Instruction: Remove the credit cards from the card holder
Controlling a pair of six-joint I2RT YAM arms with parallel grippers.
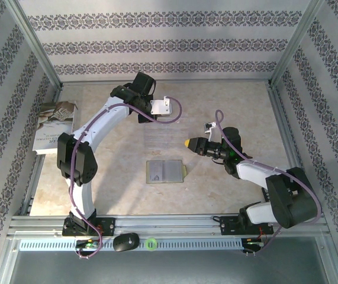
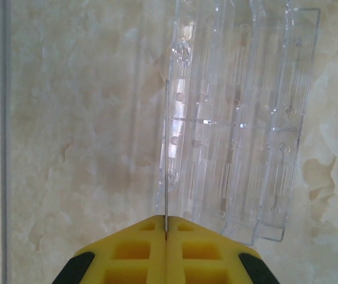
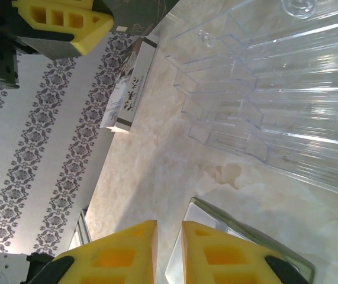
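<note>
Extraction looks well advanced: the left gripper (image 2: 166,223) is clamped on 1 thin card (image 2: 166,154) (seen edge-on) well beyond the open card holder (image 1: 166,171), while the right gripper (image 3: 169,248) hangs slightly parted and empty just beyond that holder, so only set-down seems left.

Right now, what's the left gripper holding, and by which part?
The left gripper pinches a thin card, seen edge-on, by its near end between shut jaws.

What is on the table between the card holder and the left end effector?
A clear plastic tray lies flat between card holder and left end effector, in the top view.
</note>
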